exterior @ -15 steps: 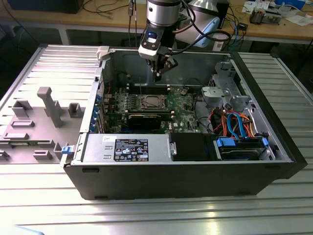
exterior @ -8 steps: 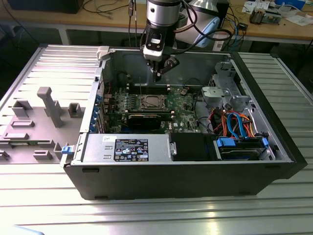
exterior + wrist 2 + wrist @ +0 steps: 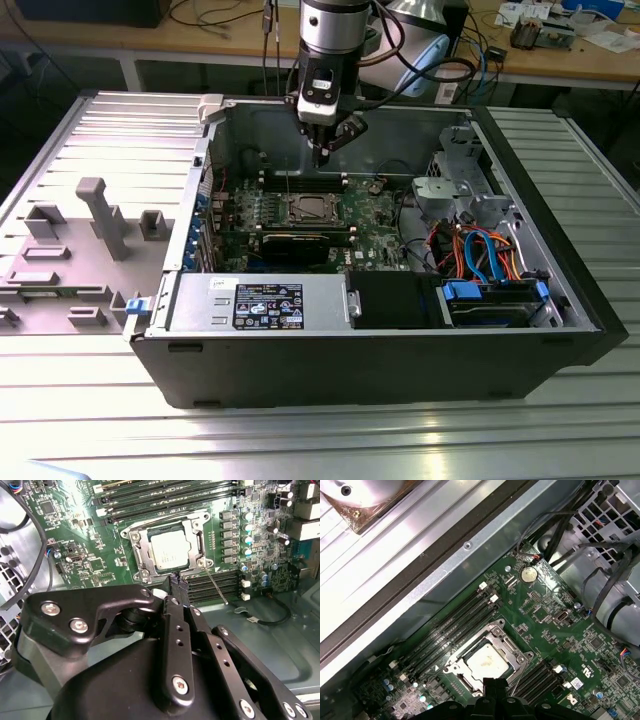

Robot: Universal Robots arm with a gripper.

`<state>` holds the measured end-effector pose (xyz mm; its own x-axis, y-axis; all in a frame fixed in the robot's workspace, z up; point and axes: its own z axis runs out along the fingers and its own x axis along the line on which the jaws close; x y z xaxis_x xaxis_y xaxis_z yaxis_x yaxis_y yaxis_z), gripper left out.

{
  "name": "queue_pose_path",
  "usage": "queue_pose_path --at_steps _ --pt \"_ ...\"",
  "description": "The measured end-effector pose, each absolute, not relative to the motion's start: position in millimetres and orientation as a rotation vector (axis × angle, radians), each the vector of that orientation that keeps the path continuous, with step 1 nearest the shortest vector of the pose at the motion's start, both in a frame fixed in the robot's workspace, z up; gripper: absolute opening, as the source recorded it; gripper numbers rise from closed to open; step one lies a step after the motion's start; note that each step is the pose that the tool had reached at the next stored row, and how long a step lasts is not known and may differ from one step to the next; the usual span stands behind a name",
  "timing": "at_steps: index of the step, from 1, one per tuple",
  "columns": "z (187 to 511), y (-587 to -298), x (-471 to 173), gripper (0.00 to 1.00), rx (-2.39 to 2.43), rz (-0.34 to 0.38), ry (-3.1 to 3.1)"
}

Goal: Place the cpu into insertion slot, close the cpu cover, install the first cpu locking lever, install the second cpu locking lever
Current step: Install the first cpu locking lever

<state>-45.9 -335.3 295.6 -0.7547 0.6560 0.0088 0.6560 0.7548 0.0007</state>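
Found the cpu [image 3: 170,554] lying flat in the insertion slot [image 3: 132,534], metal top up — square, no long axis — framed by the lowered cpu cover [image 3: 199,540]. Saw the gripper [image 3: 178,581] hanging above the slot, fingers pressed together, empty.

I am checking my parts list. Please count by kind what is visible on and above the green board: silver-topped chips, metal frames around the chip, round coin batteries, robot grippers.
cpu: 1
cpu cover: 1
coin battery: 1
gripper: 1
Total: 4
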Motion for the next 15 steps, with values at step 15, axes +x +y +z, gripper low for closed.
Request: queue_pose_path --at_steps 15 --pt "295.6 -335.1 -45.9 0.11 -1.031 -0.006 -2.959"
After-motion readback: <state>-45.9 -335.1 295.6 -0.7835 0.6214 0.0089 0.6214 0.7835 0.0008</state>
